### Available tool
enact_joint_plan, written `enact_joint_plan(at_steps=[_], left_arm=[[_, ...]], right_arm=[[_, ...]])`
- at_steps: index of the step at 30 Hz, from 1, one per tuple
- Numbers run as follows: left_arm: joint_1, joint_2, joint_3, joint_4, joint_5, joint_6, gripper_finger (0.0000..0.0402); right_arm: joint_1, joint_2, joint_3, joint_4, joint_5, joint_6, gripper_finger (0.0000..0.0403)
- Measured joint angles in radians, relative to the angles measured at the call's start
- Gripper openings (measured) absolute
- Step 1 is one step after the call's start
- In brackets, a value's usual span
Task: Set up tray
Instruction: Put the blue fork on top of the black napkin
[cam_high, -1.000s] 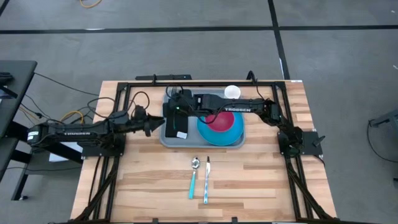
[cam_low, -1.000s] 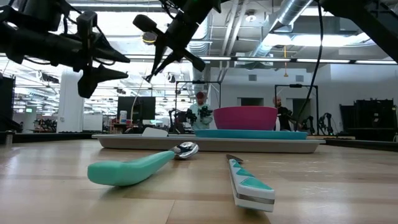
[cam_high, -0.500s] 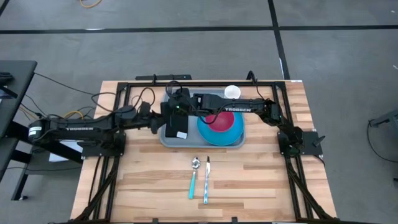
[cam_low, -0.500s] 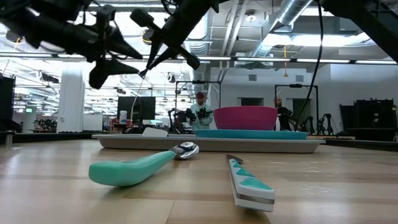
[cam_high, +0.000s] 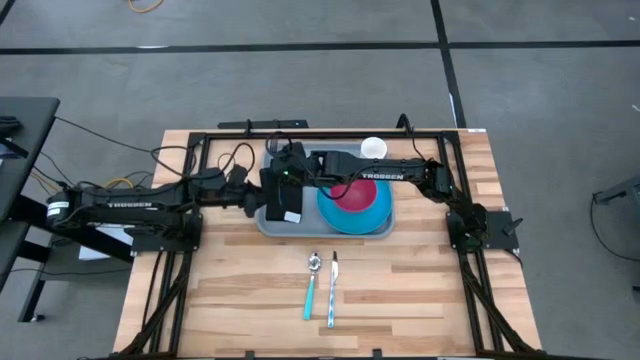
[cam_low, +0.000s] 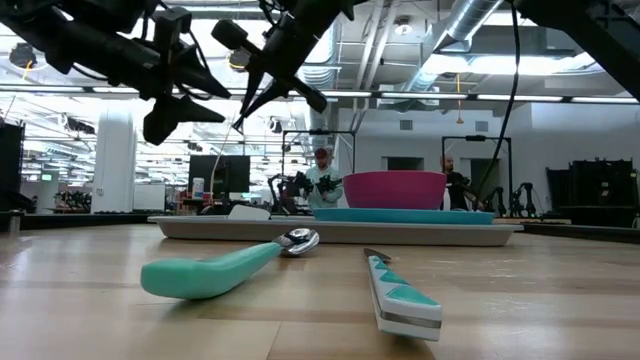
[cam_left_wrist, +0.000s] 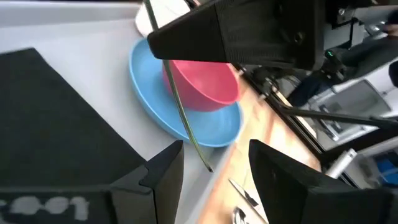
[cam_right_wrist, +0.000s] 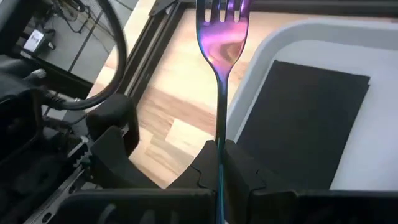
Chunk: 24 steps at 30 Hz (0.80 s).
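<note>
Two utensils lie nearest on the bare table (cam_high: 420, 290), not yet on the tray: a spoon (cam_high: 311, 285) with a teal handle and, just beside it, a knife (cam_high: 333, 289) with a patterned teal handle. Both are well short of the tray's near rim.

Tray (cam_high: 375, 231): grey-blue, flat, at the middle of the table, beyond the utensils. Already loaded with:
- a black napkin (cam_high: 284, 203) at its left end;
- a blue plate (cam_high: 362, 214) on its right part;
- a pink bowl (cam_high: 356, 192) standing on the plate.

White cup (cam_high: 373, 148): at the far edge, by the tray's far rim; whether it stands inside the tray cannot be told.

Fork (cam_right_wrist: 219, 46): iridescent, clamped upright between the fingers of the right gripper (cam_right_wrist: 219, 163), tines away from the wrist, held in the air over the tray's left end near the napkin.

Judgement of progress: roughly half done; fork still to be laid down, spoon and knife still to be fetched.

Right arm: reaches from the right side across plate and bowl to the napkin end.

Left gripper (cam_left_wrist: 214, 162): fingers apart, holding nothing, hovering at the tray's left rim and pointing across the napkin toward the plate; its arm stretches in from the table's left side.
</note>
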Motion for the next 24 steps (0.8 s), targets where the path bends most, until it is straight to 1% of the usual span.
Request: enact_joint_plan(at_steps=[6, 8, 12, 15, 19, 24], left_arm=[[0.059, -0.055, 0.000, -0.010, 0.114, 0.016, 0.0169], [0.091, -0.097, 0.000, -0.040, 0.118, 0.019, 0.0169], [0.158, -0.166, -0.001, -0.159, 0.104, 0.037, 0.0169], [0.183, -0.185, -0.001, -0.194, 0.120, 0.041, 0.0169], [0.187, -0.174, -0.001, -0.173, 0.129, 0.041, 0.0169], [0.187, -0.171, -0.001, -0.140, 0.129, 0.040, 0.0169]], right_arm=[[0.010, 0.000, 0.000, 0.009, -0.032, -0.025, 0.0000], [0.013, 0.000, 0.000, 0.018, -0.032, -0.026, 0.0000], [0.011, 0.000, 0.000, 0.041, -0.037, -0.026, 0.0000], [0.011, 0.000, 0.000, 0.077, -0.052, -0.028, 0.0000], [0.013, 0.000, 0.000, 0.148, -0.058, -0.048, 0.0000], [0.011, 0.000, 0.000, 0.154, -0.060, -0.051, 0.0000]])
